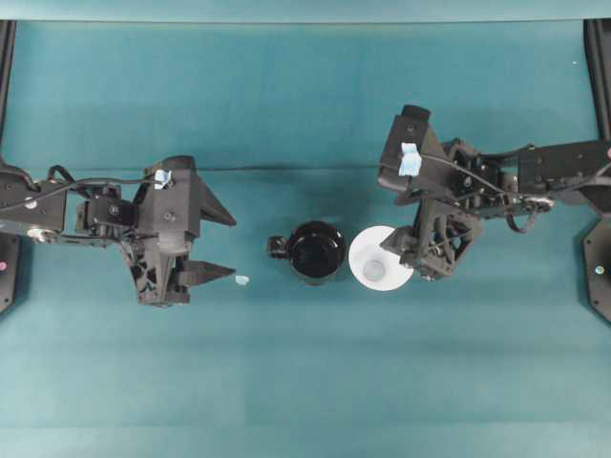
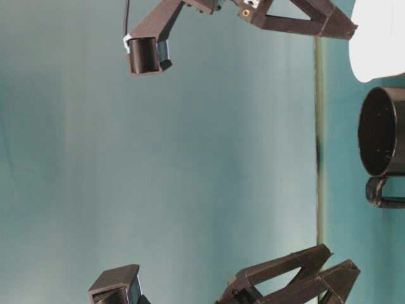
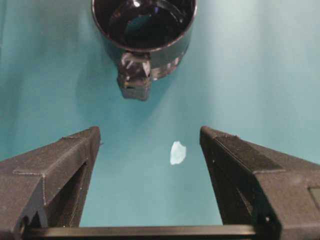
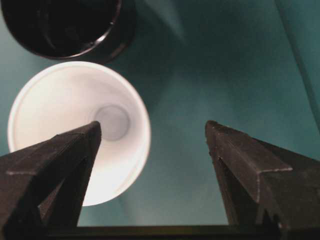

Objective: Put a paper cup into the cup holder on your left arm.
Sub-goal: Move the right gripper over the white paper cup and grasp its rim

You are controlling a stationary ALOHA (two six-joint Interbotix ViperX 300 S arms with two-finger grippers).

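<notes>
The white paper cup (image 1: 375, 262) stands upright, mouth up, just right of the glossy black cup holder (image 1: 316, 252), whose stub handle points left. My right gripper (image 1: 412, 258) hovers open over the cup's right side. In the right wrist view its left finger (image 4: 55, 165) overlaps the paper cup (image 4: 60, 100), the other finger is over bare table, and the cup holder (image 4: 60, 25) sits beyond. My left gripper (image 1: 234, 248) is open and empty, left of the holder and facing it; the left wrist view shows the cup holder (image 3: 180, 45) ahead of the open gripper (image 3: 150, 131).
A tiny pale scrap (image 1: 242, 281) lies on the teal table by my left gripper's lower finger, also visible as a scrap (image 3: 177, 152) between the fingers. A seam in the teal cloth (image 1: 305, 168) runs across behind both arms.
</notes>
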